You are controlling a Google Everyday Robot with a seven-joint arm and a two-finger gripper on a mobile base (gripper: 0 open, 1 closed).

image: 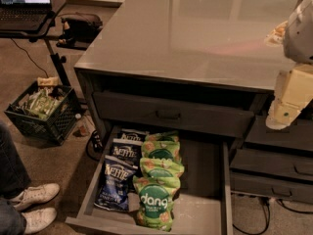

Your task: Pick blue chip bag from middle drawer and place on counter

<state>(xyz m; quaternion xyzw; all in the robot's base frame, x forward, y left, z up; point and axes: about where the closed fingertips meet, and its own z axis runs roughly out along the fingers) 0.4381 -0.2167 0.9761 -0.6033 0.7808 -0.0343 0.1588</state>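
The middle drawer (201, 176) is pulled out wide below the counter (195, 28). Three dark blue "Kettle" chip bags lie in a column at its left: the nearest blue chip bag (116, 182), a second (126, 151) and a third (133, 134) partly under the drawer above. Several green "dang" bags (155, 202) lie beside them. My gripper (281, 115) hangs at the far right at the counter's front edge, well above and to the right of the open drawer and away from the bags. Nothing shows in it.
The top drawer (171, 114) stands slightly out above the bags. Narrower dark drawers (271, 168) are at the right, with cables under them. A black crate (41, 111), a laptop stand (29, 13) and a person's white shoes (34, 207) are at the left.
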